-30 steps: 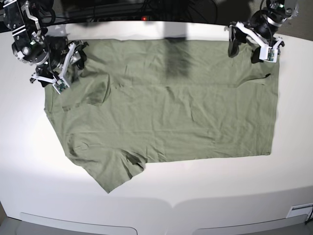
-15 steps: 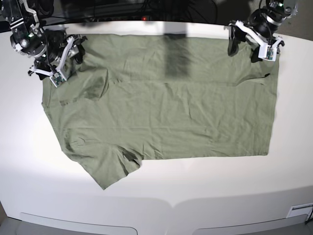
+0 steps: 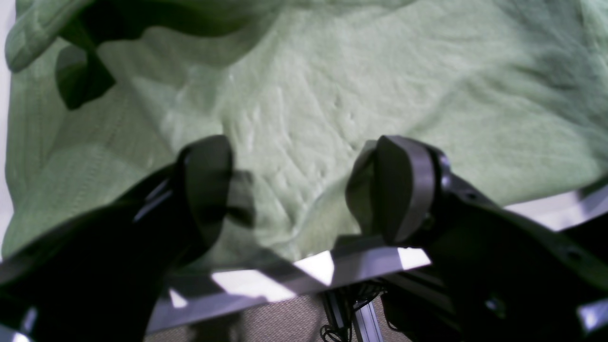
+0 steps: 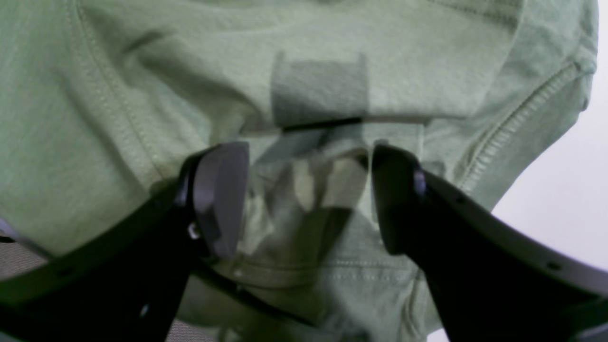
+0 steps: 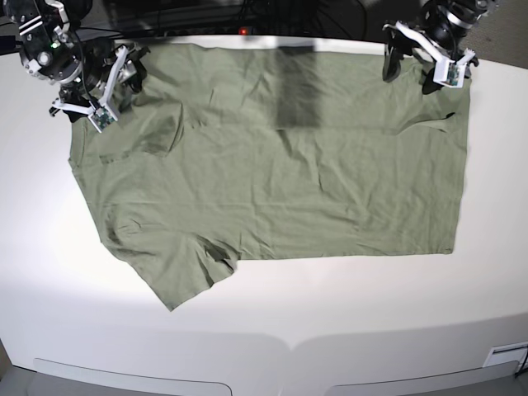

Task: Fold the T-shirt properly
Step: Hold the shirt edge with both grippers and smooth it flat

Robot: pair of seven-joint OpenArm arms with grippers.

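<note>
The green T-shirt [image 5: 280, 157] lies spread flat on the white table [image 5: 330, 330]. The left gripper [image 5: 418, 68] and right gripper [image 5: 103, 87] sit at its two far corners, both wide open, holding nothing.

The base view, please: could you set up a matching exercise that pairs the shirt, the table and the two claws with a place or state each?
Column one:
1. left claw
2. right claw
3. shirt
4. table

Column two:
A. white, bare along the near edge
B. spread flat, one sleeve pointing at the near edge
C. open, at the shirt's far corner on the view's right
D. open, at the shirt's far corner on the view's left

Pairs: 1-C, 2-D, 3-B, 4-A
</note>
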